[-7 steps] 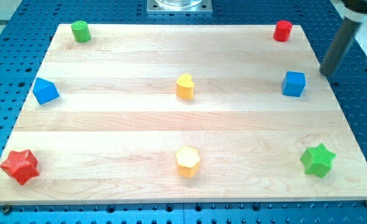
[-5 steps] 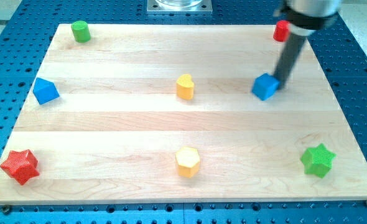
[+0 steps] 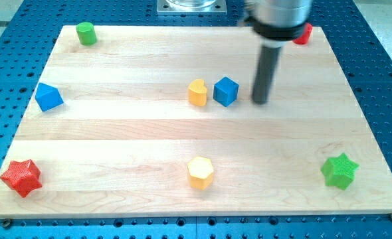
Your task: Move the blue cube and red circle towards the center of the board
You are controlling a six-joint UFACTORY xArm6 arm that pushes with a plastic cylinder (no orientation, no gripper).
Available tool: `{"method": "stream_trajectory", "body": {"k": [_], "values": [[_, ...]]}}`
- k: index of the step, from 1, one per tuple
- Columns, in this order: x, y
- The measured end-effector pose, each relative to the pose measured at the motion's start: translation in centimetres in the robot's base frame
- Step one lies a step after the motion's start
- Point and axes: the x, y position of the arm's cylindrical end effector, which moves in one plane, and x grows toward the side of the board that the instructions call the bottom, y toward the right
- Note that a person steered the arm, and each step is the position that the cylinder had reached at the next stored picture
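Wooden worktop [image 3: 116, 133] on a blue perforated base. No pincer on this rig, so no open or closed state to tell; my tip [image 3: 260, 102] sits just to the view's right of the blue cube [image 3: 226, 91], a small gap between. Cube is near centre, just beside the yellow heart [image 3: 197, 93]. Red circle [image 3: 305, 33] sits at the top-right corner, partly hidden by the arm. Next: circle behind it, push down-left slowly, keep contact centred.

blue blocks [image 3: 226, 91] 2 | red 2, one mostly hidden [image 3: 305, 33] | green 2 | yellow 2
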Motion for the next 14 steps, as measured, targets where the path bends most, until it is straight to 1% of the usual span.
{"method": "stream_trajectory", "body": {"k": [1, 2, 3, 4, 5, 6, 7, 8, 9, 10, 11, 12, 13, 14], "values": [[-7.4, 12.5], [-13.4, 15.6], [-16.9, 12.8], [-16.8, 5.0], [-18.3, 6.3], [-20.3, 2.2], [-13.6, -5.1], [-7.1, -10.8], [-10.6, -4.9], [-14.3, -6.5], [-9.8, -10.7], [-8.0, -7.7], [-13.3, -10.7], [-10.7, -14.9]]}}
